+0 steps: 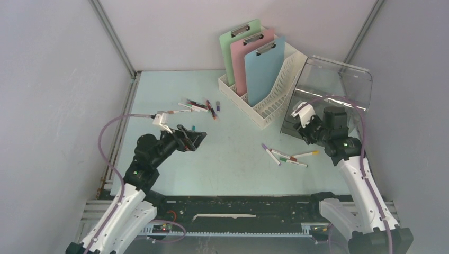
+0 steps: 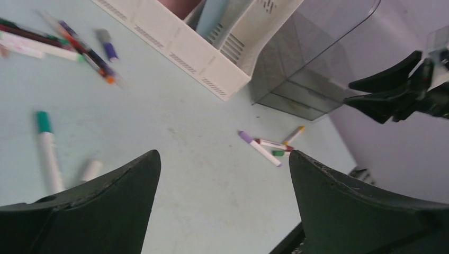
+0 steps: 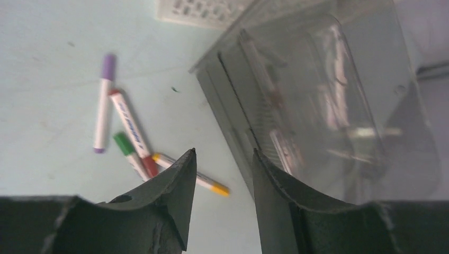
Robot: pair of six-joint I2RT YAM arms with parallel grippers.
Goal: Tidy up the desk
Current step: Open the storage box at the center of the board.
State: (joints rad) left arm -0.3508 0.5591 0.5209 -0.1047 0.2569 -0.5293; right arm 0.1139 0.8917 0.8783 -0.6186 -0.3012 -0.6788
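The desk [image 1: 233, 169] is a pale mint-blue top. Several markers [image 1: 286, 156] lie loose at its right, also seen in the right wrist view [image 3: 127, 127]. Another bunch of markers [image 1: 201, 106] lies at the back left. My left gripper [image 2: 222, 156] hovers open over bare desk, with a green-capped marker [image 2: 47, 148] just behind it and nothing between its fingers. My right gripper [image 3: 224, 152] stands open and empty at the front edge of a clear plastic bin [image 3: 317, 106], just behind the yellow-capped marker [image 3: 212, 185].
A white file rack [image 1: 267, 100] at the back holds a green clipboard [image 1: 233, 42], a pink one and a blue one. The clear bin [image 1: 331, 90] stands right of it. Grey walls close in both sides.
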